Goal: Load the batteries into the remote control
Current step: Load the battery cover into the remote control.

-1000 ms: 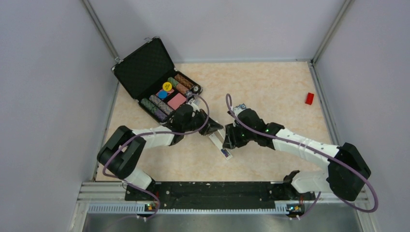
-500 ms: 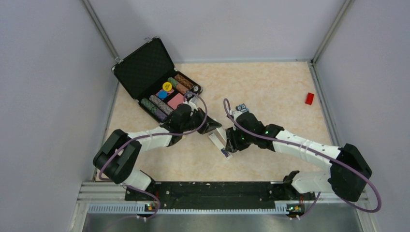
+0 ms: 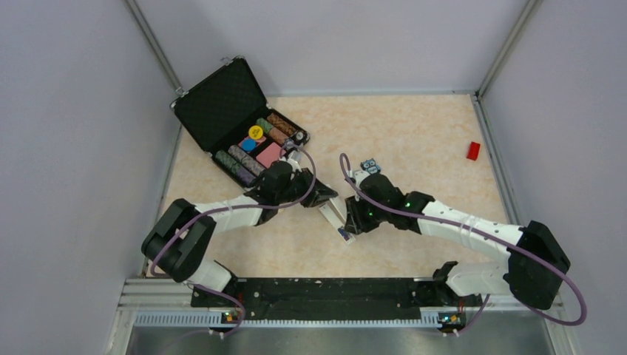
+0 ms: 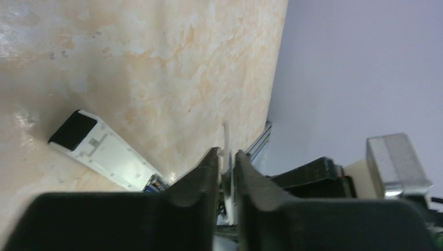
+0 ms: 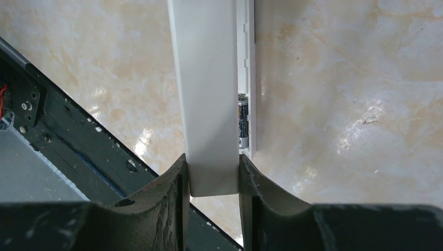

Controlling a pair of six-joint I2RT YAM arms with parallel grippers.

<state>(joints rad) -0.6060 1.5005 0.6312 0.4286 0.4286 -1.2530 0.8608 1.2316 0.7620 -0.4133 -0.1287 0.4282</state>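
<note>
Far left: 1 open black hard case [image 3: 220, 103] w/ chip stacks inside. L gripper [image 4: 225, 157]: fingers down to a sliver, 1 thin white strip [image 4: 225, 137] in the gap. Next, 1 slim white remote control [image 4: 107, 154] w/ dark end, flat on the beige marbled table [image 3: 414, 133] btwn the 2 grippers. R gripper [image 5: 213, 167] clamped tight across 1 flat white slab [image 5: 203, 89]. Just beside it, 1 dark battery [image 5: 243, 121] sits in a white slot, the only 1 seen. Then 1 small blue-and-black gadget [image 3: 369, 165], and 1 red block [image 3: 473, 150] far right.

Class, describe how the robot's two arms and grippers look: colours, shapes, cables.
Left arm and right arm: white tubular links between bulky black joints, a purple cable looped along each. The right arm shows a small green light. Fingers are matte black, tapered.
</note>
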